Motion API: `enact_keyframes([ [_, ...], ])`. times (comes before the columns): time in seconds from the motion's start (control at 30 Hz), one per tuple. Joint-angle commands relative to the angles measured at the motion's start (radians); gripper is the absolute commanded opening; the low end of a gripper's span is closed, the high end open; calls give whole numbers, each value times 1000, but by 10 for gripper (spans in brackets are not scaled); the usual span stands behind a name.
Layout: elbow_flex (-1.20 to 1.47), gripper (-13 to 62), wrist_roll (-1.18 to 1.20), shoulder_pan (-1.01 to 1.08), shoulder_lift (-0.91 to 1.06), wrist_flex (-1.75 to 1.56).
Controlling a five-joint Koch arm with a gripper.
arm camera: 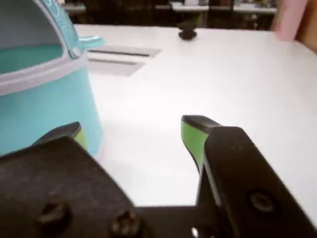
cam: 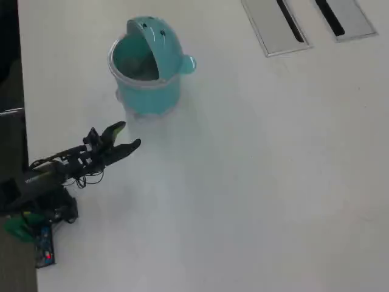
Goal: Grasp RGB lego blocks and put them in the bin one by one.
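The teal bin (cam: 148, 79) stands at the upper left of the overhead view with its lid flipped open; in the wrist view the bin (arm camera: 39, 94) fills the left side. My gripper (cam: 126, 136) is open and empty, just below and left of the bin in the overhead view. In the wrist view my gripper (arm camera: 131, 130) shows two green-padded fingers (arm camera: 190, 136) spread apart with bare white table between them. No red, yellow-green or blue lego blocks are in view.
Two flat grey slotted panels (cam: 307, 21) lie in the white table at the top right of the overhead view, and show behind the bin in the wrist view (arm camera: 121, 52). A small dark object (arm camera: 187, 32) sits far back.
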Motion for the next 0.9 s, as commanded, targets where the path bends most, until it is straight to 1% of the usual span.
enact_keyframes([
  [0.0,-8,359,26,2,74,-196],
  [0.1,91,359,26,3,74,-330],
  [0.2,150,359,34,12,72,-341],
  [0.33,239,359,124,34,71,-353],
  [0.47,383,358,169,75,69,-486],
  [0.7,638,359,353,160,67,-638],
  [0.87,652,365,449,178,64,-611],
])
